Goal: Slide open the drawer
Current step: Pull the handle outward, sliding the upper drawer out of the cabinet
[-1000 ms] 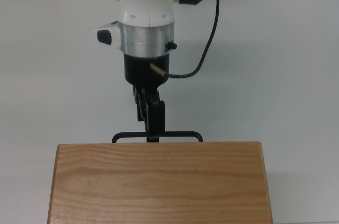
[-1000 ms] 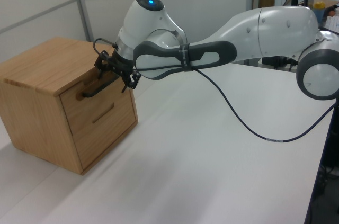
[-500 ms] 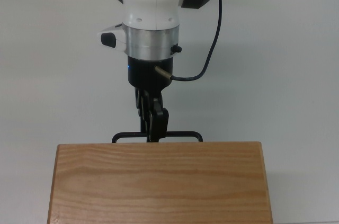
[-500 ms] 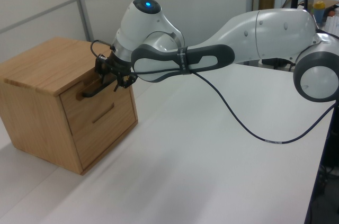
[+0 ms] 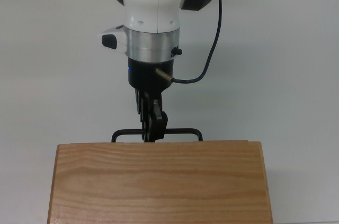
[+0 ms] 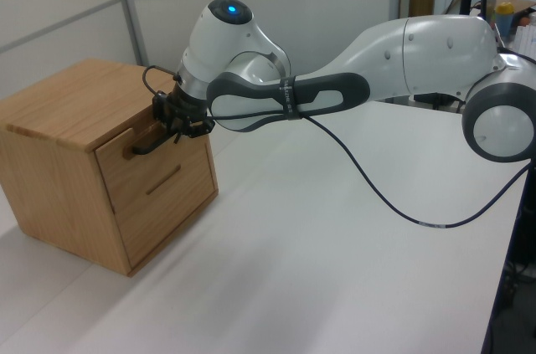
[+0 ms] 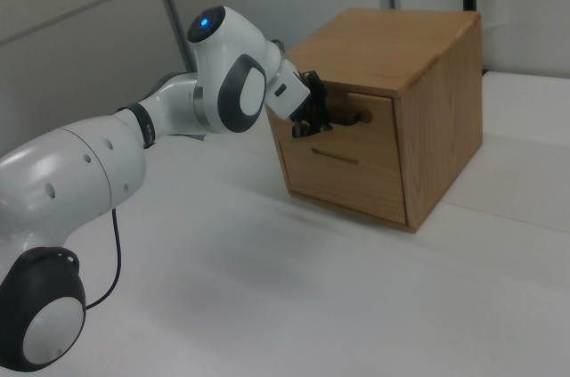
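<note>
The gripper is at the middle of the handle, and its fingers look closed around the thin black bar. The arm reaches to it straight from the table side, in line with the way the drawer must travel.

The drawer is the upper one in the cabinet, just under the wooden top. In the left view its front stands a little out from the cabinet face, so I judge it is only slightly open. The handle runs crosswise, from the top view's left to the top view's right, along the front edge of the cabinet. The gripper crosses this bar at a right angle.

The pull must go straight away from the cabinet, toward the arm, which means upward in the top view, so that the drawer does not turn and jam
</note>
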Motion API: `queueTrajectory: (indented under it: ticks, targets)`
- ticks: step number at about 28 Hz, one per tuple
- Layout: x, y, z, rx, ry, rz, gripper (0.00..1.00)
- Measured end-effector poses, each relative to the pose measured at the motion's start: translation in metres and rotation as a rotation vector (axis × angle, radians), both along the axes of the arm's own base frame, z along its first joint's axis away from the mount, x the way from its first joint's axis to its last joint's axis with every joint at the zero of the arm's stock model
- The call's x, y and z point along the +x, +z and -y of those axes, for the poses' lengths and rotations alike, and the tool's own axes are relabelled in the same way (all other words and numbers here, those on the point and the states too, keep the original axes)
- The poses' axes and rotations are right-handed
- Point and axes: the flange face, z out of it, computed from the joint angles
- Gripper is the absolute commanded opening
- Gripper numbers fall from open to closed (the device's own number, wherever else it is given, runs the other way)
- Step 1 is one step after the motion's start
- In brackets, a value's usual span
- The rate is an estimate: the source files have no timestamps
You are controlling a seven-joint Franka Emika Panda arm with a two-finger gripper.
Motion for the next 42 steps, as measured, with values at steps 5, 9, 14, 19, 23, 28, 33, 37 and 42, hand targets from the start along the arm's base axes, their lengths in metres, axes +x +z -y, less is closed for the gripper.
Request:
queueTrajectory:
  ticks: [5,9,14,19,23,28,33,37,42]
  targets:
    - [-0.008,0.002,-0.001,-0.010,0.000,-0.022,0.00]
    - [-0.021,0.004,-0.001,-0.023,0.002,-0.040,0.00]
    - [-0.040,0.007,0.001,-0.040,0.002,-0.063,0.00]
    - [-0.059,0.009,0.001,-0.055,0.004,-0.082,0.00]
    - [-0.076,0.010,0.000,-0.069,0.006,-0.099,0.00]
    - [-0.100,0.011,0.000,-0.088,0.008,-0.118,0.00]
    - [-0.125,0.012,0.000,-0.103,0.008,-0.135,0.00]
    - [-0.143,0.013,0.000,-0.109,0.005,-0.145,0.00]
    - [-0.158,0.014,0.000,-0.109,0.002,-0.153,0.00]
